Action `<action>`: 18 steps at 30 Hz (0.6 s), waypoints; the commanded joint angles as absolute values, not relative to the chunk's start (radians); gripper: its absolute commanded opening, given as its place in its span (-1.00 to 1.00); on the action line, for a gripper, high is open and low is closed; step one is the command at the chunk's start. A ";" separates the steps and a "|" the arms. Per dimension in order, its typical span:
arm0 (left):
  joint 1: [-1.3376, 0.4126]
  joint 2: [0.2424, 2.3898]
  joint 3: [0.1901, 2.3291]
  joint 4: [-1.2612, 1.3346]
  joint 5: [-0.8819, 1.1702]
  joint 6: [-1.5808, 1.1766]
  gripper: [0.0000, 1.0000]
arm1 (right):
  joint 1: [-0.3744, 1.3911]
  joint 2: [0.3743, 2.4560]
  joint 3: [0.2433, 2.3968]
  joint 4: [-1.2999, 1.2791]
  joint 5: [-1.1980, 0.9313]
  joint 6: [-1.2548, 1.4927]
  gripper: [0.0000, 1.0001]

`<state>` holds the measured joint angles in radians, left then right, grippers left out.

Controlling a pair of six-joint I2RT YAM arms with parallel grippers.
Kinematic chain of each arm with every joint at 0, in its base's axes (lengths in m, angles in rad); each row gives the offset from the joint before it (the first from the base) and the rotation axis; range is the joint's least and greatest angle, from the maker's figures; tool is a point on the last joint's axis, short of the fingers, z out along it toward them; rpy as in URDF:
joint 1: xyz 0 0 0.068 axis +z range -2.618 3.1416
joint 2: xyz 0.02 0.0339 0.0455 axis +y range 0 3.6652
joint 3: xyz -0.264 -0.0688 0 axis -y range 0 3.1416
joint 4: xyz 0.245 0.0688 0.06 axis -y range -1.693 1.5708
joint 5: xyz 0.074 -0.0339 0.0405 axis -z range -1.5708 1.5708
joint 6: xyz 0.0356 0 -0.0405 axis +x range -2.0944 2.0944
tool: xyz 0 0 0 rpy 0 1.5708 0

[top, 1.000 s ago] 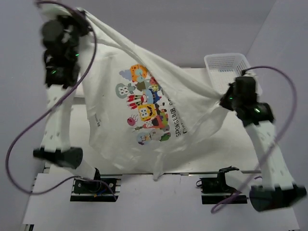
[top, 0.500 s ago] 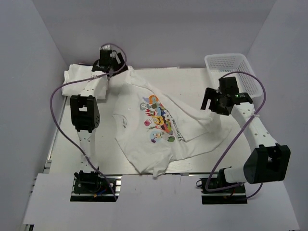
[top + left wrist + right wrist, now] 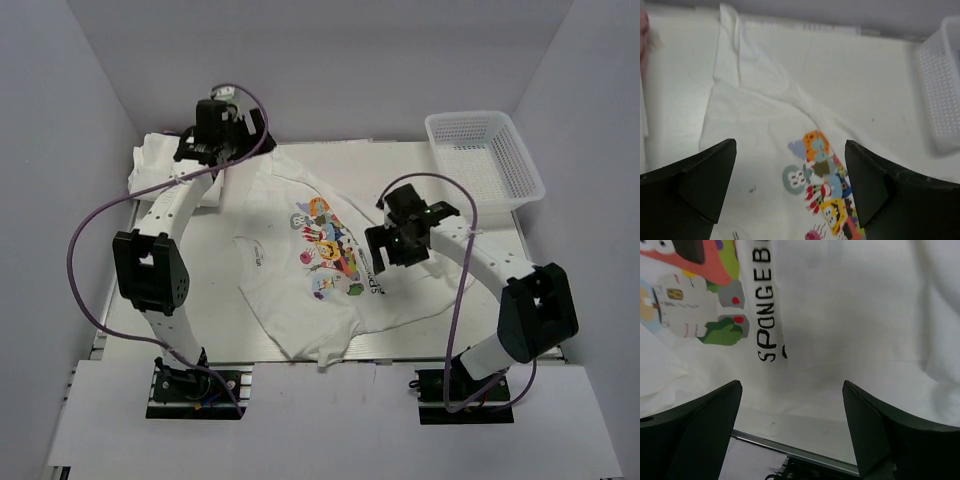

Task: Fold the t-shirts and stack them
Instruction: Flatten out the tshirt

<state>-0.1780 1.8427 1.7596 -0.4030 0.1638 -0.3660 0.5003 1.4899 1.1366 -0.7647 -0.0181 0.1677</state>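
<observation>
The left gripper [image 3: 790,147] stands fully spread. Its two fingers [image 3: 700,185] sit far apart with nothing between them. Take 12 o'clock as the table edge away from the arm bases. This gripper hangs over the far left reach of the printed t-shirt [image 3: 290,305], at about 11 o'clock on the table [image 3: 205,285]. You cannot confirm any contact with the cloth from the wrist view.

The right gripper [image 3: 792,385] is likewise spread wide and holds nothing. It points down over the shirt's right half, directly above the dark lettering [image 3: 767,310]. Whether its fingertips touch the fabric cannot be told.

Note how the printed t-shirt lies:
- It is print side up, spread across the middle of the table, with creases and loose folds on its 3 o'clock side.
- The lettering lies on the 4 o'clock side of the cartoon print [image 3: 325,250]. A small grey marking [image 3: 255,255], too small to read, lies on the print's 9 o'clock side.
- The print's top-to-foot axis therefore runs roughly from 9 to 3 o'clock.
- The cloth's longest stretch runs from 11 o'clock, under the left gripper, to the near table edge at 6 o'clock.

A stack of folded white cloth lies in the far left corner. The left arm hides whether it touches the printed t-shirt. The mesh basket [image 3: 485,150] sits at 2 o'clock, apart from both.
</observation>
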 commanded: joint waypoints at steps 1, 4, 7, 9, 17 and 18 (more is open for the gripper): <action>-0.204 1.723 1.626 -0.499 0.158 -0.341 1.00 | 0.554 1.526 1.100 -0.805 0.066 0.182 0.73; -0.230 1.619 1.466 -0.482 0.131 -0.426 1.00 | 0.612 1.571 1.048 -0.799 0.100 0.204 0.66; -0.241 1.609 1.393 -0.457 0.179 -0.436 1.00 | 0.623 1.604 1.028 -0.772 0.109 0.222 0.55; -0.250 1.609 1.327 -0.471 0.234 -0.436 1.00 | 0.623 1.643 1.023 -0.753 0.171 0.247 0.36; -0.305 1.644 1.109 -0.365 0.278 -0.505 1.00 | 0.612 1.772 1.127 -0.670 0.204 0.225 -0.41; -0.305 1.655 1.097 -0.374 0.264 -0.505 1.00 | 0.614 1.760 1.132 -0.675 0.240 0.238 -0.77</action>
